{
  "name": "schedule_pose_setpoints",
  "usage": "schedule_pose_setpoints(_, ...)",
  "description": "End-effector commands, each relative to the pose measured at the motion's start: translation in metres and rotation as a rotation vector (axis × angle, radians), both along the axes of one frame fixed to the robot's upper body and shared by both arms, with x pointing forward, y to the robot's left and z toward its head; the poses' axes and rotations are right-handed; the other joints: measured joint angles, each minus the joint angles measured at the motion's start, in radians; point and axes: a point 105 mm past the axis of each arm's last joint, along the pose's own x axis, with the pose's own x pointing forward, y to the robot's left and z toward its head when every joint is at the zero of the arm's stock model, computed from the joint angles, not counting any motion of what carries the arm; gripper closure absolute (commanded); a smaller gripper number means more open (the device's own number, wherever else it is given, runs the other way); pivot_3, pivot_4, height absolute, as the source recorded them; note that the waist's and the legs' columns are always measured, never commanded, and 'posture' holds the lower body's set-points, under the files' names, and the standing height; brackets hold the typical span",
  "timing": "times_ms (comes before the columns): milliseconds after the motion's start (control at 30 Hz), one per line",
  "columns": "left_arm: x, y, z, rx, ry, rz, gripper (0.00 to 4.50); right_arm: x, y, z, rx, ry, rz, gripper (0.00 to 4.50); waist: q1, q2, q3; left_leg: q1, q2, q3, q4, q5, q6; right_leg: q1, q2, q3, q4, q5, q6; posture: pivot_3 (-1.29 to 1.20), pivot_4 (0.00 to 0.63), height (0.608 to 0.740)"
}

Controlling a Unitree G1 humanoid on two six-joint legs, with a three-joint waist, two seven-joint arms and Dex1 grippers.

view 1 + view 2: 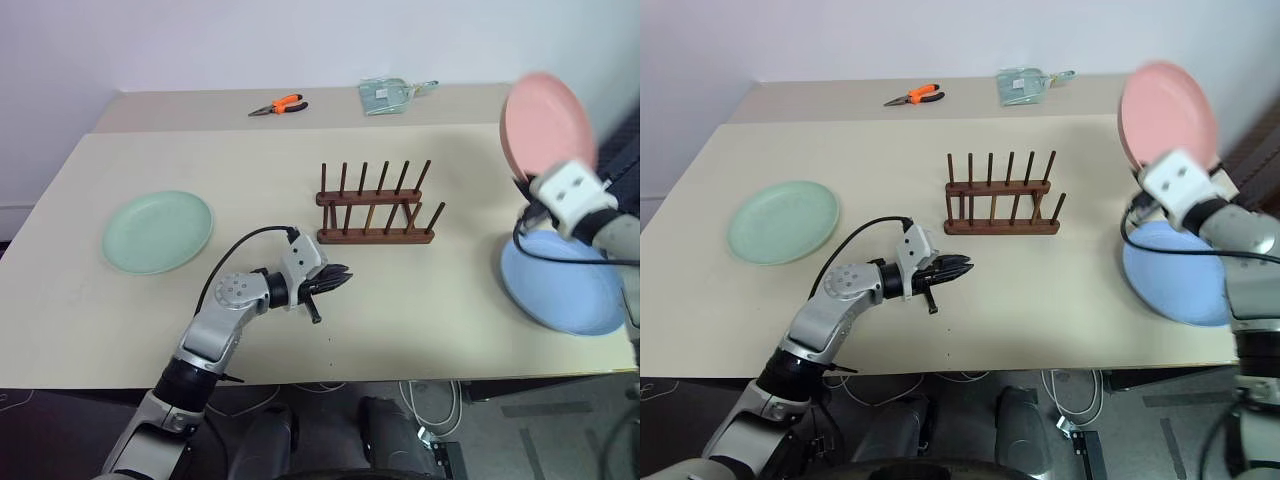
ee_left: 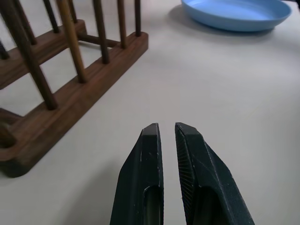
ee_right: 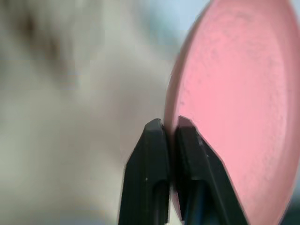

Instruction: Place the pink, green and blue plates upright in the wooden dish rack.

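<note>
The pink plate (image 1: 547, 122) stands nearly on edge at the upper right of the frame, raised above the blue plate (image 1: 560, 282). The right wrist view shows the right gripper (image 3: 169, 129) clamped on its rim. The wooden dish rack (image 1: 374, 208), centre frame, runs left to right, pegs upright. The green plate (image 1: 158, 231) lies flat at left. The left gripper (image 2: 166, 131) is almost closed and holds nothing.

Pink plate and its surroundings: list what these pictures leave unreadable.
- Pink plate: its lower edge is hidden behind the right gripper in the right wrist view; its rim looks smeared in the head views.
- Blue plate: its upper part is covered by the right wrist in the head views.
- Packet at the table's far edge: too small to identify.
</note>
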Motion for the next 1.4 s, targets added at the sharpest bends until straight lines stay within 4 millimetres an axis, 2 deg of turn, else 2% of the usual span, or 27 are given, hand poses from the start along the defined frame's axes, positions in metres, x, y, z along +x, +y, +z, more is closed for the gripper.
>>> schedule_pose_setpoints(33, 0.002, 0.006, 0.015, -0.027, -0.041, -0.007, 4.02, -0.040, 0.043, 0.049, 0.285, 0.003, 0.350, 4.46, 0.011, 0.000, 0.000, -0.001, 0.000, -0.001, 0.000, 0.000, 0.000, 0.000, 0.000, -0.001, 0.000, 0.000, 0.000, 0.00, 0.150, 0.740)
schedule_pose_setpoints(100, 0.001, 0.006, 0.018, -0.036, -0.040, -0.019, 4.02, -0.044, 0.049, 0.051, 0.353, 0.050, 0.404, 4.46, 0.030, -0.002, 0.000, -0.002, -0.001, -0.002, 0.001, 0.000, 0.000, 0.001, -0.002, -0.002, -0.002, 0.000, 0.000, 0.00, 0.150, 0.740)
schedule_pose_setpoints(233, -0.004, 0.005, 0.023, -0.065, -0.036, -0.038, 4.02, -0.038, 0.049, 0.046, 0.436, 0.107, 0.411, 4.46, 0.034, -0.002, 0.000, -0.003, -0.002, -0.002, 0.001, 0.000, 0.001, 0.003, -0.002, -0.003, -0.009, -0.001, -0.004, 0.00, 0.150, 0.740)
schedule_pose_setpoints(400, -0.010, 0.007, 0.032, -0.107, -0.042, -0.049, 4.02, -0.023, 0.042, 0.026, 0.479, 0.174, 0.334, 4.46, 0.026, -0.001, 0.000, -0.002, -0.002, -0.001, -0.001, 0.000, 0.001, 0.001, -0.001, -0.003, -0.008, 0.001, -0.001, 0.00, 0.150, 0.740)
schedule_pose_setpoints(667, -0.012, 0.007, 0.029, -0.093, -0.036, -0.054, 4.02, -0.012, 0.032, 0.005, 0.565, 0.257, 0.288, 4.46, 0.026, -0.001, 0.000, -0.002, -0.001, 0.001, -0.001, 0.000, 0.001, 0.000, -0.001, -0.002, -0.007, 0.001, -0.001, 0.00, 0.150, 0.740)
schedule_pose_setpoints(767, -0.011, 0.007, 0.029, -0.090, -0.036, -0.054, 4.02, -0.007, 0.028, 0.006, 0.601, 0.253, 0.276, 3.48, 0.026, -0.001, 0.000, -0.002, -0.001, 0.001, -0.001, 0.000, 0.001, 0.000, -0.001, -0.002, -0.007, 0.001, -0.001, 0.00, 0.150, 0.740)
schedule_pose_setpoints(900, -0.012, 0.009, 0.028, -0.092, -0.012, -0.052, 4.02, 0.001, 0.016, 0.009, 0.518, 0.179, 0.154, 1.52, 0.026, -0.001, 0.000, -0.002, -0.001, 0.001, -0.001, 0.000, 0.001, 0.000, -0.001, -0.002, -0.007, 0.001, -0.001, 0.00, 0.150, 0.740)
schedule_pose_setpoints(933, -0.011, 0.009, 0.028, -0.092, -0.009, -0.050, 3.49, 0.002, 0.013, 0.011, 0.504, 0.156, 0.126, 1.00, 0.026, -0.001, 0.000, -0.002, -0.001, 0.001, -0.001, 0.000, 0.001, 0.000, -0.001, -0.002, -0.007, 0.001, -0.001, 0.00, 0.150, 0.740)
schedule_pose_setpoints(967, -0.011, 0.010, 0.027, -0.092, -0.005, -0.044, 3.17, 0.003, 0.011, 0.013, 0.495, 0.134, 0.108, 0.52, 0.026, -0.001, 0.000, -0.002, -0.001, 0.001, -0.001, 0.000, 0.001, 0.000, -0.001, -0.002, -0.007, 0.001, -0.001, 0.00, 0.150, 0.740)
schedule_pose_setpoints(1033, -0.008, 0.015, 0.029, -0.099, -0.005, -0.016, 2.23, 0.005, 0.002, 0.022, 0.459, 0.070, 0.052, 0.51, 0.025, -0.001, 0.000, -0.002, -0.001, 0.001, -0.001, 0.000, 0.001, 0.000, -0.001, -0.002, -0.007, 0.001, -0.001, 0.00, 0.150, 0.740)
schedule_pose_setpoints(1100, 0.014, 0.035, 0.040, -0.130, -0.061, 0.142, 1.23, 0.005, -0.014, 0.043, 0.380, -0.041, -0.037, 0.51, 0.026, 0.000, 0.001, -0.002, -0.001, 0.001, -0.001, 0.000, 0.001, 0.000, -0.001, -0.002, -0.007, 0.001, -0.001, 0.00, 0.150, 0.740)
schedule_pose_setpoints(1167, 0.037, 0.064, 0.054, -0.174, -0.113, 0.343, 0.29, 0.000, -0.014, 0.060, 0.307, -0.110, -0.050, 0.51, 0.026, 0.000, 0.001, -0.002, -0.002, 0.001, -0.001, 0.000, 0.001, 0.000, -0.001, -0.002, -0.007, 0.001, -0.001, 0.00, 0.150, 0.740)
schedule_pose_setpoints(1200, 0.050, 0.085, 0.062, -0.185, -0.154, 0.476, 0.00, -0.003, -0.004, 0.067, 0.250, -0.130, -0.015, 0.01, 0.025, 0.000, 0.001, -0.002, -0.002, 0.001, -0.001, 0.000, 0.001, -0.001, -0.001, -0.002, -0.006, 0.001, -0.001, 0.00, 0.150, 0.740)
schedule_pose_setpoints(1300, 0.077, 0.154, 0.077, -0.181, -0.222, 0.881, 0.00, -0.013, 0.040, 0.070, 0.080, -0.132, 0.133, 0.01, 0.016, 0.000, 0.001, -0.001, -0.001, 0.001, -0.002, 0.000, 0.001, -0.001, 0.000, -0.002, -0.006, 0.001, 0.000, 0.00, 0.150, 0.740)
schedule_pose_setpoints(1333, 0.079, 0.166, 0.079, -0.178, -0.230, 0.944, 0.00, -0.014, 0.048, 0.068, 0.056, -0.125, 0.162, 0.01, 0.010, -0.001, 0.000, -0.001, -0.001, 0.001, -0.002, 0.000, 0.001, -0.001, 0.000, -0.002, -0.006, 0.001, 0.000, 0.00, 0.150, 0.740)
schedule_pose_setpoints(1400, 0.080, 0.212, 0.085, -0.181, -0.232, 1.195, 0.00, -0.021, 0.084, 0.049, -0.100, -0.084, 0.274, 0.01, 0.003, -0.001, 0.000, -0.001, 0.000, 0.000, -0.002, 0.000, 0.000, -0.001, 0.000, -0.002, -0.006, 0.000, 0.001, 0.00, 0.150, 0.740)
